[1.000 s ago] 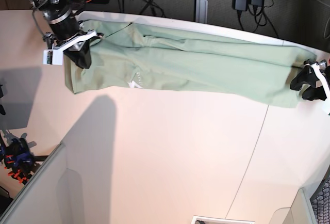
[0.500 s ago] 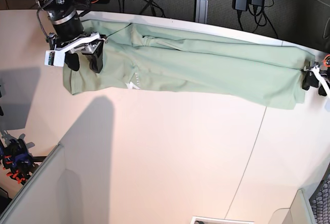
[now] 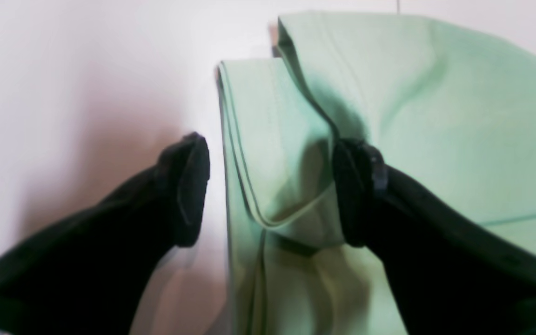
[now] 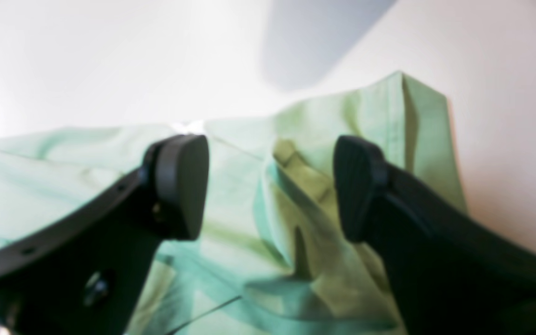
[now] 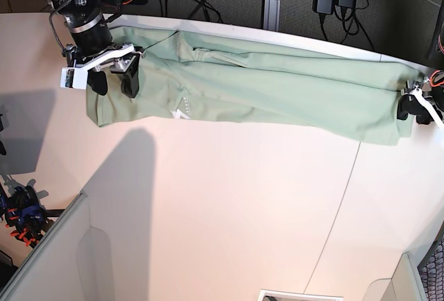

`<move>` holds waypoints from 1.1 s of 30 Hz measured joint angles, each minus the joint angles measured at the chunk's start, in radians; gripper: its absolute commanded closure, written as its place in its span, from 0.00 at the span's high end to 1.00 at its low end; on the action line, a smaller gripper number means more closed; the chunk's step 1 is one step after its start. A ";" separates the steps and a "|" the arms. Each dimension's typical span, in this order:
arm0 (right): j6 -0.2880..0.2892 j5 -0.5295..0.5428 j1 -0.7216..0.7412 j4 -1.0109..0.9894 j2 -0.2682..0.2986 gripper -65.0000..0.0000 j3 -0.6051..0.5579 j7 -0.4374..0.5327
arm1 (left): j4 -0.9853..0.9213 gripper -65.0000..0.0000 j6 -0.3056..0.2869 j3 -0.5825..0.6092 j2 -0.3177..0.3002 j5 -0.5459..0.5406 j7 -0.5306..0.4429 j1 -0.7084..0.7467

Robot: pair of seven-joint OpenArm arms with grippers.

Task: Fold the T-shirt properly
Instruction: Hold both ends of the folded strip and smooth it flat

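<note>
Having sprung apart since a second ago, right gripper point(image 5: 109, 81) now standing spread over T-shirt point(image 5: 257, 89), pinching nothing. Lying as a long folded band along table's point(image 5: 229, 218) far edge. Left gripper point(image 3: 270, 190) gaping wide, straddling the hem end.

I see the pale sage-green plain cloth T-shirt point(image 5: 277, 89) with a tiny white mark point(image 5: 181, 113). The smooth table point(image 5: 229, 211) looks warm cream-white. Both my claws, left claw point(image 3: 270, 190) and right claw point(image 4: 270, 186), have matte black fingers.
</note>
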 measured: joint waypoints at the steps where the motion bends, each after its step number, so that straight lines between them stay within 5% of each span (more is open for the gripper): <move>1: 0.000 0.000 0.000 0.000 0.000 0.64 0.000 0.000 | -0.010 0.69 0.000 0.000 0.000 -0.010 0.000 0.000; 17: 0.000 0.001 0.027 0.000 0.000 0.64 0.000 0.000 | 0.038 0.68 -0.038 -0.005 0.000 -0.088 -0.023 0.113; 22: 0.000 0.000 0.027 0.000 0.000 0.64 0.000 0.000 | 0.033 0.36 -0.114 -0.003 0.007 -0.131 -0.007 0.116; 26: 0.000 0.000 0.027 0.000 0.000 0.64 0.000 0.000 | 0.029 0.25 -0.172 0.004 0.031 -0.155 -0.054 0.120; 28: 0.000 0.000 0.027 0.000 0.000 0.64 0.000 0.000 | 0.027 0.04 -0.180 0.005 0.037 -0.148 -0.072 0.121; 33: 0.000 0.000 0.027 0.000 0.000 0.64 0.000 0.000 | 0.025 0.00 -0.196 0.005 0.061 -0.090 -0.106 0.096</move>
